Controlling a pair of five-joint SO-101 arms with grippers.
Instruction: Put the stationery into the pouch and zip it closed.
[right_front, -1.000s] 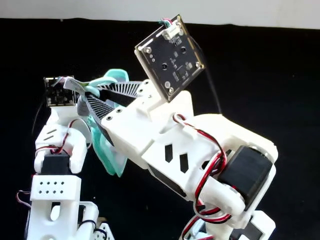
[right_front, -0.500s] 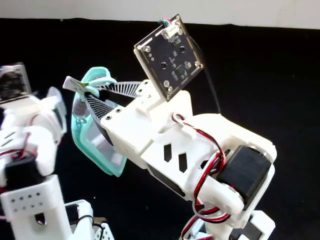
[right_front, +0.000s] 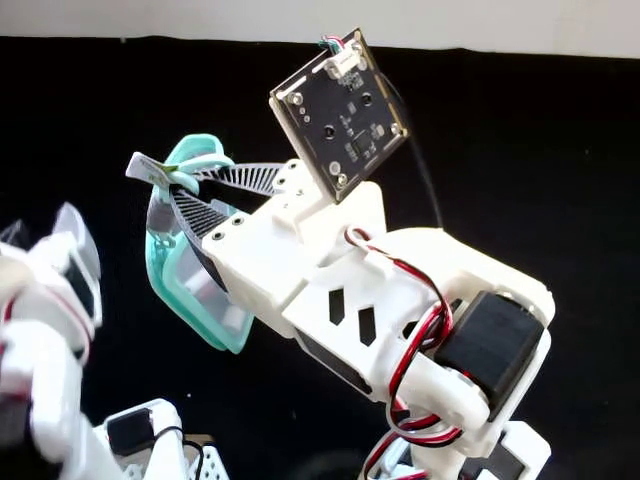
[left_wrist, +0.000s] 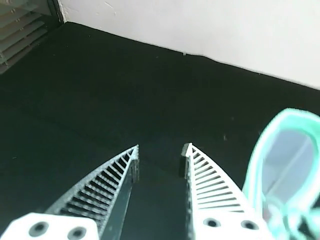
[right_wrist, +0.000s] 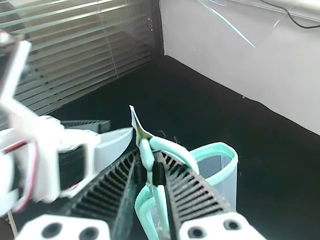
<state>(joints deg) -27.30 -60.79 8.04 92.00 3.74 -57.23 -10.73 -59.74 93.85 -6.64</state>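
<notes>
Pouch (right_front: 168, 285) hangs clamped in right hand (right_wrist: 149, 161); left wrist view shows left hand (left_wrist: 161, 150) spread.

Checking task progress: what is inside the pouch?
Through the pouch's clear panel no stationery shows; its lower part is hidden behind the right gripper holding it.

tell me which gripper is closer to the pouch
Right. The right gripper is shut on the pouch, holding it by its teal edge. The left gripper is open, apart from it, off to one side.
</notes>
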